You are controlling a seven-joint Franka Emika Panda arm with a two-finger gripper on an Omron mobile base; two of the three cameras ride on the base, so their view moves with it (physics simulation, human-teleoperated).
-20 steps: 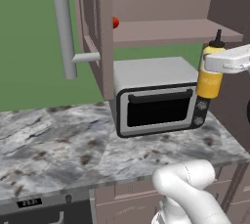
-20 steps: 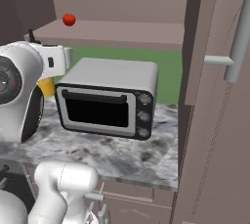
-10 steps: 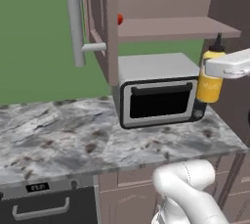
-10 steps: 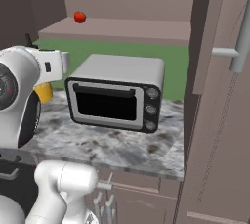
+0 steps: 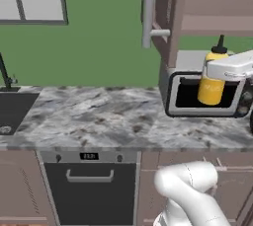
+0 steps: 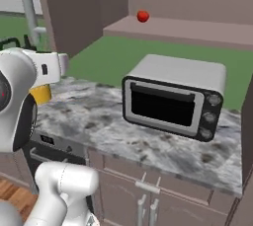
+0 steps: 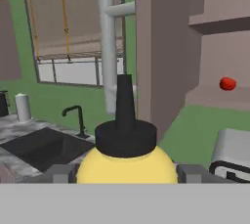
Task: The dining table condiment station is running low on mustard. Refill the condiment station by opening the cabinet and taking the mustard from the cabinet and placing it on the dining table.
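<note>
The hand (image 5: 216,74) is pinching the mustard (image 5: 212,79) upright by its body, nozzle up, so it travels from the open cabinet (image 5: 170,20) without tipping.

The mustard (image 5: 212,83) is being held upright in the claw (image 5: 213,71), in the air just in front of the toaster oven (image 5: 207,94), which is blocking the way behind it. Overhead room is being limited by the open cabinet (image 5: 207,8), its door (image 5: 160,13) and bar handle (image 5: 148,10). To the left, the marble counter (image 5: 99,119) is being left bare as far as the sink (image 5: 12,114).
</note>
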